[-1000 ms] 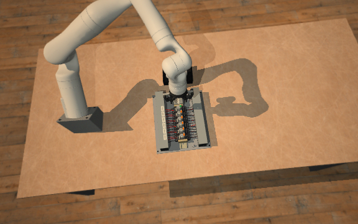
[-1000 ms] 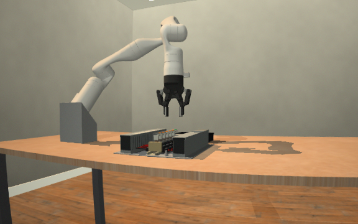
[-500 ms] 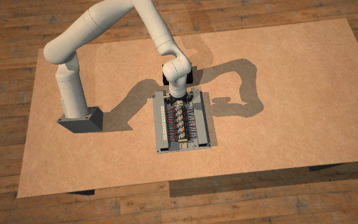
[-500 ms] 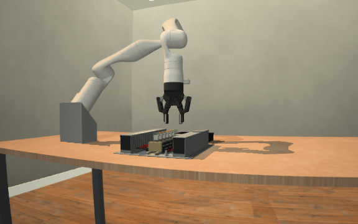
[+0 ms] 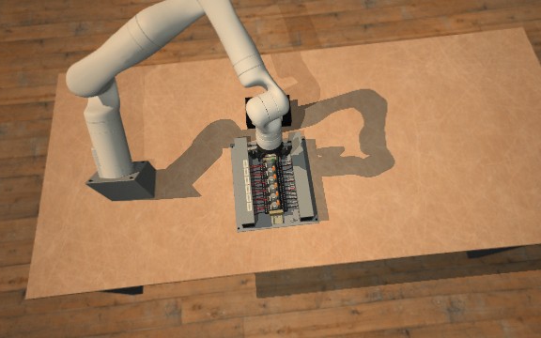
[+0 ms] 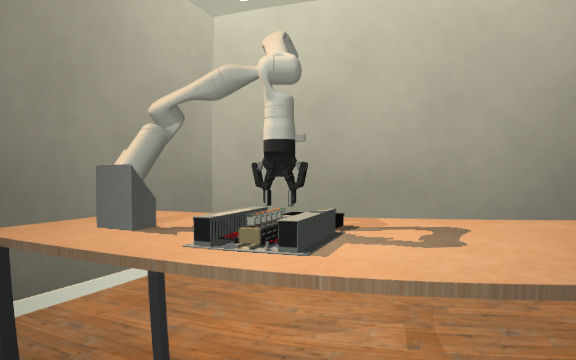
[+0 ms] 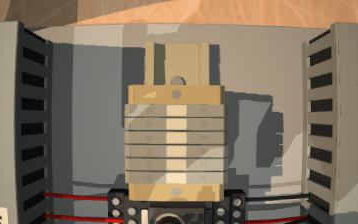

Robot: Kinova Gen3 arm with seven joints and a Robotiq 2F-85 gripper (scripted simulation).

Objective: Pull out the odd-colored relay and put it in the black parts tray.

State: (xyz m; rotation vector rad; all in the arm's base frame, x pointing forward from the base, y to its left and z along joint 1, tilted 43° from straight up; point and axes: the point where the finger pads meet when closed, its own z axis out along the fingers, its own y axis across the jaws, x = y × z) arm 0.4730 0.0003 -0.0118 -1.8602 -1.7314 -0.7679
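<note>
Pincer (image 6: 279, 203) part-open, holding nothing, poised just above green-button relay (image 5: 272, 161) at panel's (image 5: 241, 197) far end. Recommend vertical descent, squarely straddling that relay, then a straight pull, panel kept flat on desk (image 5: 416, 141)

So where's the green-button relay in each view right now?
Top: green-button relay at the row's far end, just below the wrist.
Exterior: far end of the relay row, under the open gripper.
Wrist: only its edge, at the bottom.
Shared landmark: tan block.
</note>
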